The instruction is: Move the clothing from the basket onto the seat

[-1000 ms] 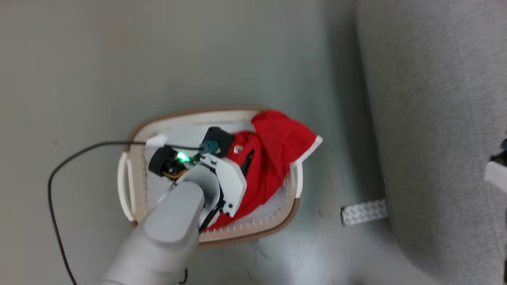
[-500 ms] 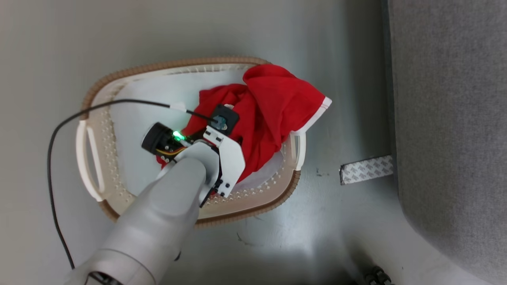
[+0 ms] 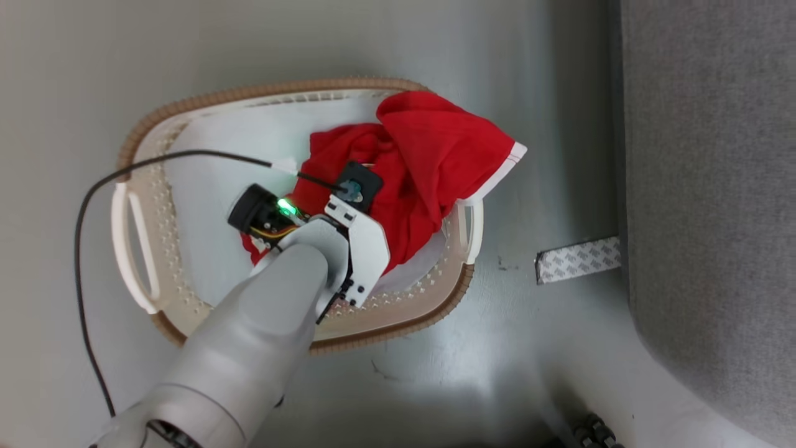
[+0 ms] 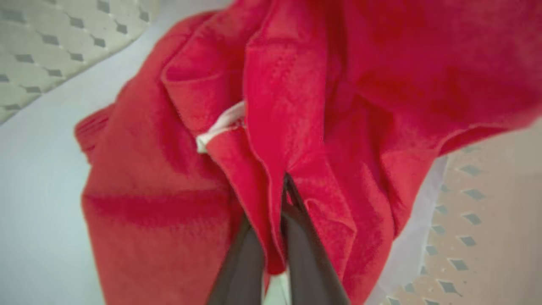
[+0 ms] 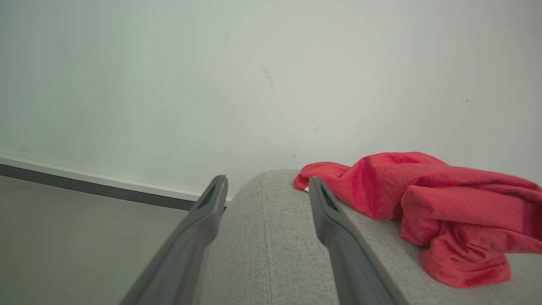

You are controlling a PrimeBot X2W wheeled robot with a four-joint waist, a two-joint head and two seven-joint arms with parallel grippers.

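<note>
Soft even light, blurry wrist close-up

Background stuff on my feed right now: a smooth grey floor (image 3: 435, 37) with a bit of glare, and a short strip of grey-and-white patterned tape (image 3: 578, 259) stuck flat on it, slightly tilted. A small dark scuff (image 3: 505, 266) sits just beside the tape's left end, and there's a thin scratch (image 3: 379, 370) lower down. Some black ribbed thing (image 3: 591, 430) pokes in at the bottom edge, can't tell what it is. There's also a pale bluish-white pad (image 3: 211, 205) lying flat. My right wrist cam has a plain off-white wall (image 5: 271, 63) with a few faint marks, and a dark baseboard (image 5: 84, 186) along its foot.
</note>
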